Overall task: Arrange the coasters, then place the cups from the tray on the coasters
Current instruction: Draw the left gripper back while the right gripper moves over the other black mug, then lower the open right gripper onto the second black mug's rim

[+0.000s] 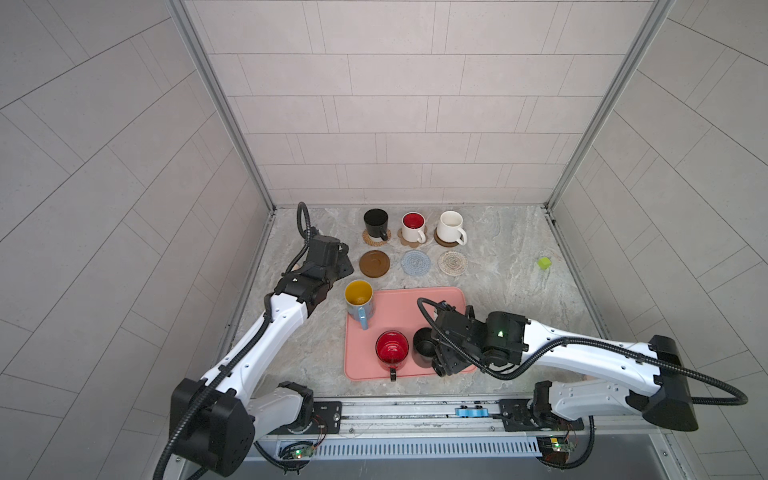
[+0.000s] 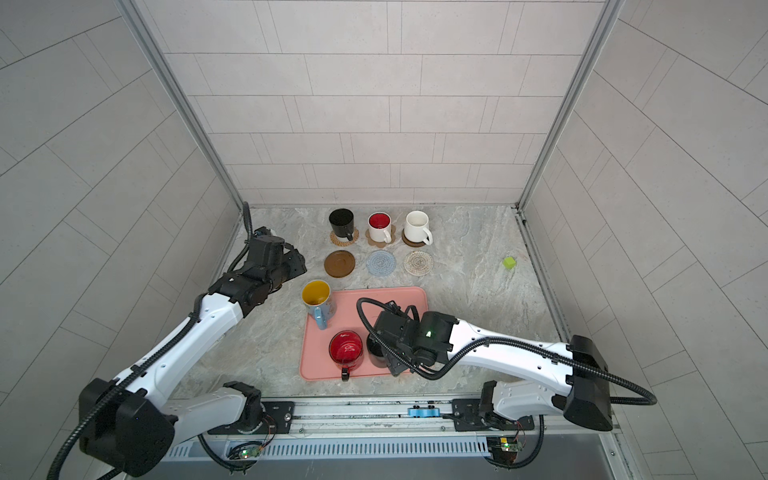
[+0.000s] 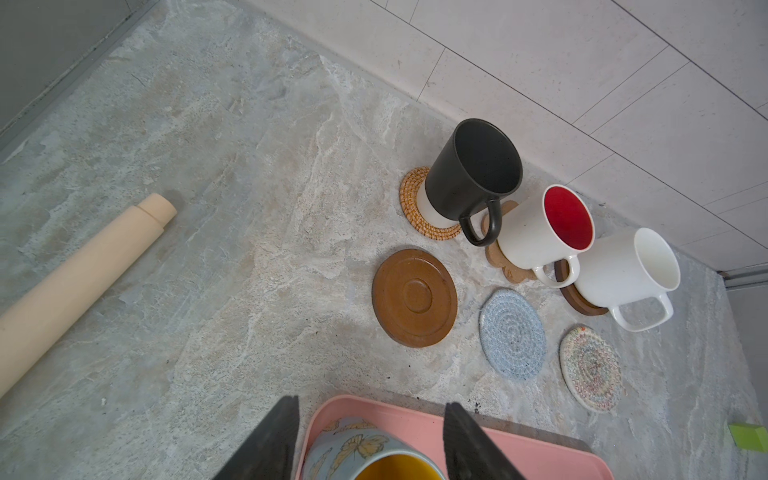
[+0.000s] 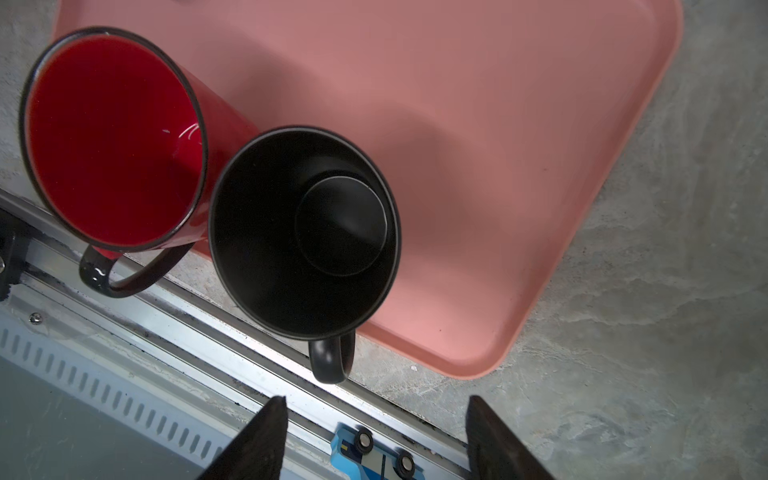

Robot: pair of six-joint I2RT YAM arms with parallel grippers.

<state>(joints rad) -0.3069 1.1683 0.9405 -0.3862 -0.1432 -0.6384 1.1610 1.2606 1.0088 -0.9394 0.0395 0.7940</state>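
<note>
Three cups are left on the tray [image 1: 415, 303]: the blue mug [image 1: 358, 299] upright at its far left corner, and the red mug [image 1: 391, 351] and black mug [image 4: 303, 232] close together at the near edge. Three far cups [image 1: 413, 226] already stand on coasters by the wall. In front of them the brown disc [image 1: 374, 263], blue round [image 1: 416, 262] and whitish round [image 1: 452, 263] lie bare. So I judge I'm halfway through the placing, with the next picks still to come. My left gripper [image 3: 371, 402] is open short of the blue mug, with nothing between its fingers. My right gripper [image 4: 376, 399] is spread wide with nothing between its fingers, and the black mug's handle [image 4: 330, 361] points toward it, just ahead. Next I'd want the left to reach the blue mug, clamp firmly, lift clear of the tray rim and carry to the brown disc, the nearest one. The right needs to move in on the black mug's handle or wall without nudging the red mug beside it.
</note>
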